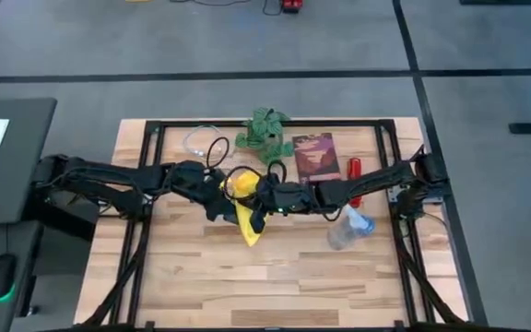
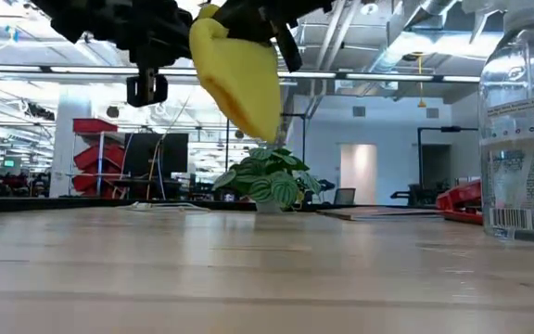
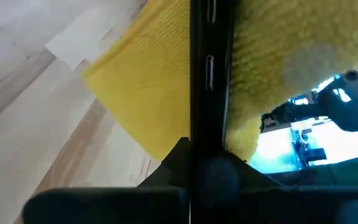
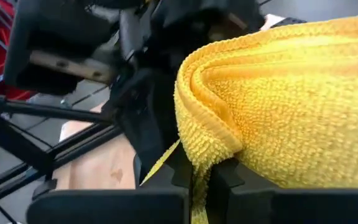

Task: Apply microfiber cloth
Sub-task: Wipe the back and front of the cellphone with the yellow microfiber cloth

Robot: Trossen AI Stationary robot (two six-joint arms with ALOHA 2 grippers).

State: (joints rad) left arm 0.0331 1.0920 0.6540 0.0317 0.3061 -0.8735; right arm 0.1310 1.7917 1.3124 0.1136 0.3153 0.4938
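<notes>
Yellow microfiber cloth (image 1: 245,212) hung in the air above the middle of the wooden table (image 1: 192,286), held up where both arms met. The right gripper (image 4: 199,177) had its fingers pinched tight on a fold of the fabric. The left gripper (image 1: 221,189) pressed against the cloth's upper end; whether its fingers were clamped could not be told. A potted plant (image 2: 265,181) stood behind.

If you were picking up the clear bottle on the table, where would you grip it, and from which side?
I would grip the clear bottle around its body from the near side, jaws across its narrow width. In the low view it stands upright on the table, with bare wood on its near side.
</notes>
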